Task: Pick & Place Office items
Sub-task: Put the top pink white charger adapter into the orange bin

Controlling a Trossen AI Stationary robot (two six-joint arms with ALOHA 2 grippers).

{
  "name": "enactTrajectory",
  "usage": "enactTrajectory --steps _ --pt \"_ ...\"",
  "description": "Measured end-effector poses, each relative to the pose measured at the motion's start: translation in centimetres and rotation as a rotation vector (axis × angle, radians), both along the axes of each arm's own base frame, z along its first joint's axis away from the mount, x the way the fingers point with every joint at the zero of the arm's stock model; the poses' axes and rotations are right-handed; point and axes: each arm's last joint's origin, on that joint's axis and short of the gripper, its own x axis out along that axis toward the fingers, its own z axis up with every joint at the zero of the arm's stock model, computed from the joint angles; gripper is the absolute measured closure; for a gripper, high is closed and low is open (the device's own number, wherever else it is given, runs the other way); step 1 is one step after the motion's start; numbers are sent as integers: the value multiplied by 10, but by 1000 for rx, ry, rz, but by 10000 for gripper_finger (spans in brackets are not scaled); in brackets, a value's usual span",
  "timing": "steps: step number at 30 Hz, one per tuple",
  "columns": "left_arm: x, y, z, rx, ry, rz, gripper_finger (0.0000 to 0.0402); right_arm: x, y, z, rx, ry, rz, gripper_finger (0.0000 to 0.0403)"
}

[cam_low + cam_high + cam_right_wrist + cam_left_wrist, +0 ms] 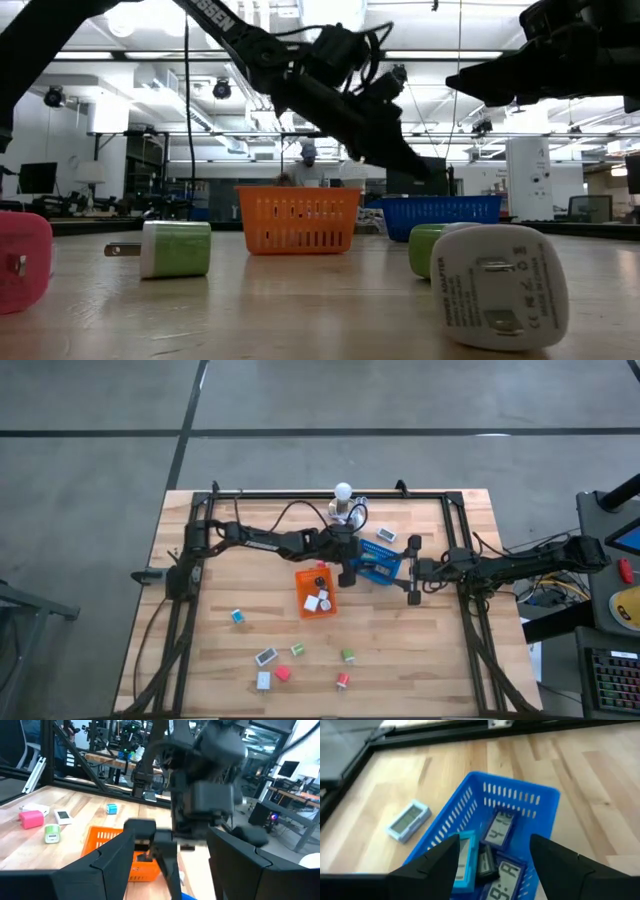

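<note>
High view: wooden table [420, 650] | concrete floor | both grippers' fingers spread, empty

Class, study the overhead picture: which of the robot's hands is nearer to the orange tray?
The left. The left hand hangs over the blue tray, just beside the orange tray. The right hand sits beyond the blue tray's far side, farther off.

The left claw [492, 865] shows at the bottom of the frame, its two dark fingers [432, 865] parted with nothing between them, poised over a blue basket [520, 800] in the centre. Inside lie several small digital clocks [500, 830] with grey displays, overlapping each other. Another pale blue clock [409, 820] lies on the wooden table [590, 785] at centre left, apart from the basket.
</note>
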Motion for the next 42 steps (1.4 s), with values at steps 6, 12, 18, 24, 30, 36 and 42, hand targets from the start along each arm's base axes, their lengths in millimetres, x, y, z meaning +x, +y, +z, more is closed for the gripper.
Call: enactTrajectory --steps 6,12,18,24,30,36,42 --pt "-17 -18 19 49 -27 -64 156 0 3 -1 51 10 55 161" --pt "-52 -41 31 59 -85 -94 156 2 12 -8 78 62 109 161" --pt "-98 -49 29 65 -130 30 156 9 16 -10 108 103 123 161" --pt "-118 -26 28 -57 -7 191 157 22 18 -6 93 129 126 161" --pt "-120 -2 34 -98 167 298 157 36 20 -6 84 166 123 161" --pt "-117 15 38 -126 227 355 157 44 21 -10 75 207 128 161" --pt "-108 25 15 -218 349 358 157 45 21 -7 71 198 131 161"
